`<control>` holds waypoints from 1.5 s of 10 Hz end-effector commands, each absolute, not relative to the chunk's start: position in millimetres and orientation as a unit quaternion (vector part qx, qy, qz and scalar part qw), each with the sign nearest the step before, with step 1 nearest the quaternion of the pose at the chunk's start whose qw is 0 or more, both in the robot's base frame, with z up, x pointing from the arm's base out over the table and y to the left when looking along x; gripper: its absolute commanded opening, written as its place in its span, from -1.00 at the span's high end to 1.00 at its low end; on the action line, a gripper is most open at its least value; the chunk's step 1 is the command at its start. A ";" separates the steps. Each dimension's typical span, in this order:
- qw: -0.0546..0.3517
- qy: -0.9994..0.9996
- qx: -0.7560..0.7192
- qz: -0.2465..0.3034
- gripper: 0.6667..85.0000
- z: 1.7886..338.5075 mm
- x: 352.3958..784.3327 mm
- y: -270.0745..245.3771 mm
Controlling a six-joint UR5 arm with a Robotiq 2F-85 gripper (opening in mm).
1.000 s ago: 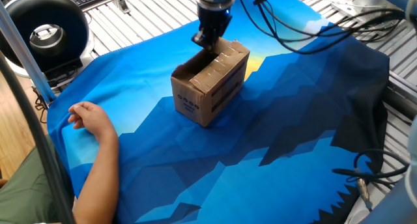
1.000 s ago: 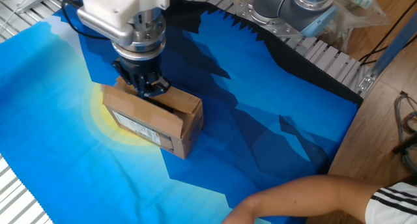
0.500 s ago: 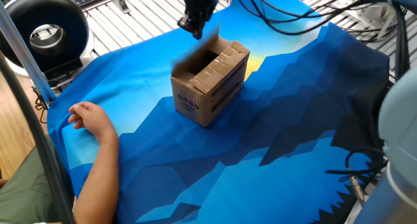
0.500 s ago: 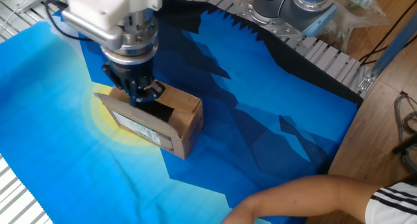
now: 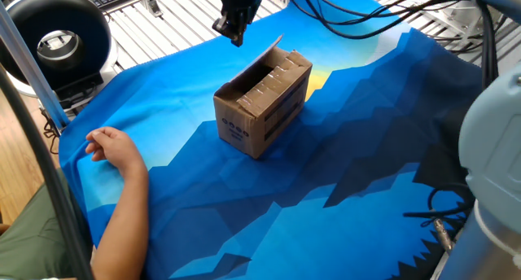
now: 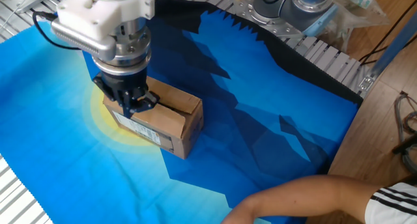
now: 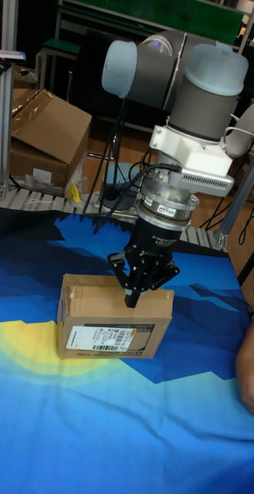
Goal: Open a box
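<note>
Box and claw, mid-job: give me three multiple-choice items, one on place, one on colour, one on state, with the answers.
1. Where is the claw relative to the box?
A. Above one long edge of its top
B. Resting on the cloth, well clear of it
C. Deep inside it

2. What colour is the cloth under the box?
A. Plain red
B. Blue with a yellow patch
C. Green

3. What state is the box top in?
A. All flaps flat and sealed
B. One long flap lifted, dark opening showing
C. Box crushed flat

Answers: 1 A, the fingertips hang over the top edge in the tall fixed view. 2 B, blue shades with yellow beside the box. 3 B, the raised flap and the gap show in one fixed view.
</note>
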State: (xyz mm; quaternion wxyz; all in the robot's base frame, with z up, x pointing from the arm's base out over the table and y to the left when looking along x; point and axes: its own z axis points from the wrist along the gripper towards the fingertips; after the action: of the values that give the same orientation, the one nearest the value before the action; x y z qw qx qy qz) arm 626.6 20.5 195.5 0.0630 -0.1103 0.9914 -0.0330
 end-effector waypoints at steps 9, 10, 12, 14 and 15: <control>0.046 0.995 -0.083 0.013 0.98 186.9 565.3 21.5; 0.050 0.995 -0.083 0.014 0.98 182.0 565.0 23.2; 0.059 0.995 -0.080 0.013 0.98 170.9 564.7 28.3; 0.067 0.994 -0.080 0.011 0.98 163.3 568.0 31.6; 0.072 0.994 -0.082 0.013 0.98 160.2 572.0 33.3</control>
State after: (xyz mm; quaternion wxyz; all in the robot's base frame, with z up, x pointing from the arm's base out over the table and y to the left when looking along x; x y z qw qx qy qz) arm 567.8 26.3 168.7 0.0599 -0.0834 0.9947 0.0054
